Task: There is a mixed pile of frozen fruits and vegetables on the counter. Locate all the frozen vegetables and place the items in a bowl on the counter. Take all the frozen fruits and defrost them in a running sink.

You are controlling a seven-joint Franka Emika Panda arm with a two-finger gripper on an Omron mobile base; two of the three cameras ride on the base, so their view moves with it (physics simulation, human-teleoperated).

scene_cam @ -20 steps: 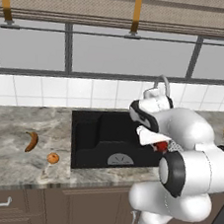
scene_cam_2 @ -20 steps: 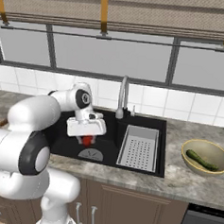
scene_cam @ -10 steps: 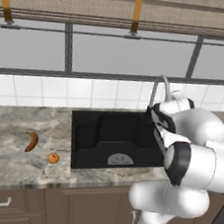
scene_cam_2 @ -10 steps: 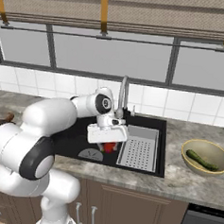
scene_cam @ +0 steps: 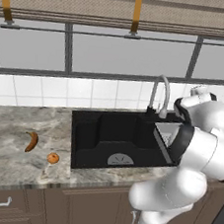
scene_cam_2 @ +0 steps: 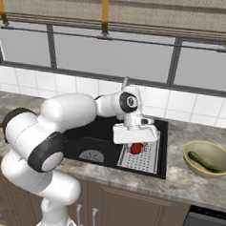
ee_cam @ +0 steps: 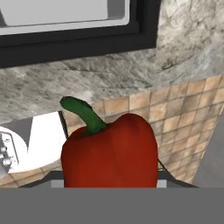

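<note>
I see my end effector [scene_cam_2: 137, 146], at frame centre, partly closed around a red bell pepper [scene_cam_2: 137, 148] over the grey sink tray [scene_cam_2: 145, 160].

gripper [scene_cam_2: 137, 146] w/ red bell pepper [scene_cam_2: 137, 148] swung right, from over sink basin [scene_cam_2: 91, 141] to over grey tray [scene_cam_2: 141, 158]

Both base cameras are looking forward and down from opposite sides, sharing the rectangular black sink basin [scene_cam: 115, 139]. The hand camera is sitting close behind a red, green-stemmed pepper [ee_cam: 111, 148]
</note>
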